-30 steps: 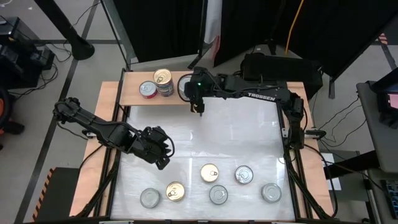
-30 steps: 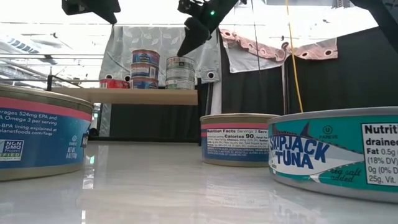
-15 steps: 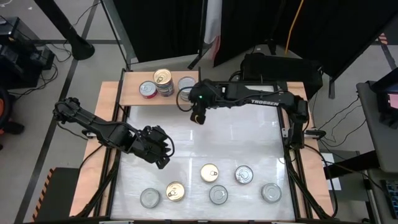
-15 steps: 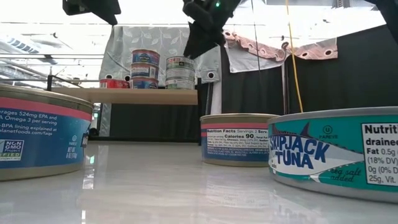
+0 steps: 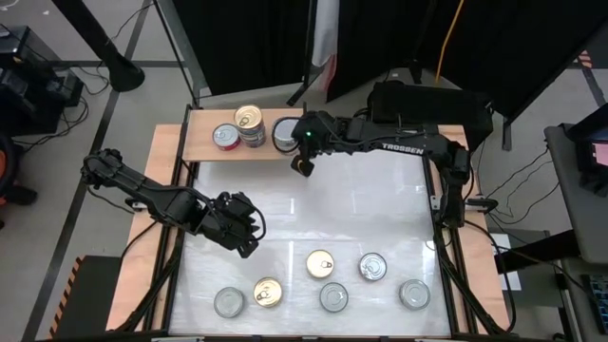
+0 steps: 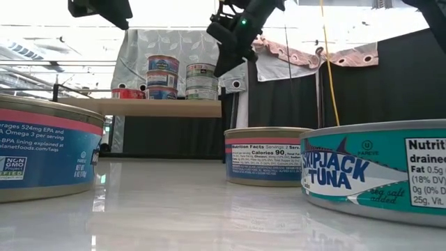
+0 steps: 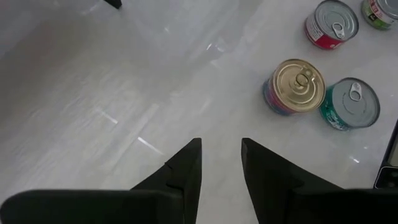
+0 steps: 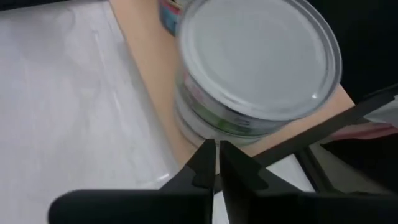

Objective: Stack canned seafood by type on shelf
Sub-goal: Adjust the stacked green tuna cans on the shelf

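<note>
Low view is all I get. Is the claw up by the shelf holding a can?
Observer: No. The right gripper is shut on nothing, just beside the silver stack.
Operator: How many cans aren't stacked yet?
Observer: From above, six cans sit near the table's front edge.
Operator: Where's the other claw?
Observer: The left gripper hovers over the table's left side, open and empty.
</note>
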Robot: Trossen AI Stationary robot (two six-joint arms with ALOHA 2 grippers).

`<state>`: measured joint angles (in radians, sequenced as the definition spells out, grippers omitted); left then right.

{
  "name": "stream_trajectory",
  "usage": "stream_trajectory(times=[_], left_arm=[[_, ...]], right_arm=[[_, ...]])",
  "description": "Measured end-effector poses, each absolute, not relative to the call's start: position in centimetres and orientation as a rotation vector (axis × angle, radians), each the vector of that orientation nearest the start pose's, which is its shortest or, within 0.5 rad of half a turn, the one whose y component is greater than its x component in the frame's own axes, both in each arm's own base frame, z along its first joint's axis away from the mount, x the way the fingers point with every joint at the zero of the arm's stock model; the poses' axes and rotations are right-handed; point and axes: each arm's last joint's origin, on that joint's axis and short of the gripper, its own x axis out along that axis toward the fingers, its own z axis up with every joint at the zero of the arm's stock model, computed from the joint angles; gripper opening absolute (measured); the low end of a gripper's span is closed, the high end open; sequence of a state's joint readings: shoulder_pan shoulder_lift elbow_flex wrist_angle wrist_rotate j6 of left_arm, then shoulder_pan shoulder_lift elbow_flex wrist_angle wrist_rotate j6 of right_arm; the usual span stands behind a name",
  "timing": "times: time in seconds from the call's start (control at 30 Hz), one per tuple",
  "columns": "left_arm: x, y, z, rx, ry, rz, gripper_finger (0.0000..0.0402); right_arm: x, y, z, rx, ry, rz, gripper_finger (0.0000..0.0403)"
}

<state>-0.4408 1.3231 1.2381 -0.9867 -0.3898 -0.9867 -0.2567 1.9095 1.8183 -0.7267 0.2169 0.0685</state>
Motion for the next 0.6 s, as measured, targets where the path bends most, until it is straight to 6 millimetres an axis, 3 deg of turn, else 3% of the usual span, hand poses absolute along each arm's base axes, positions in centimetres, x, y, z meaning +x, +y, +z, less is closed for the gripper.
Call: stream_trajectory(times=[0.2, 0.4, 0.6], left_arm=[[23.1, -9.6, 31.6, -0.462, 0.878, 0.433, 0.0116], [23.0, -9.6, 31.6, -0.455, 0.871, 0.444, 0.0116], [23.0, -9.6, 31.6, -0.459, 0.870, 0.447, 0.0116]], right_arm=[[41.0, -11.7, 31.7, 0.078, 0.804, -0.475, 0.0003], [41.8, -12.0, 30.1, 0.084, 0.841, -0.472, 0.0001], [42.0, -12.1, 30.1, 0.084, 0.818, -0.472, 0.0001]])
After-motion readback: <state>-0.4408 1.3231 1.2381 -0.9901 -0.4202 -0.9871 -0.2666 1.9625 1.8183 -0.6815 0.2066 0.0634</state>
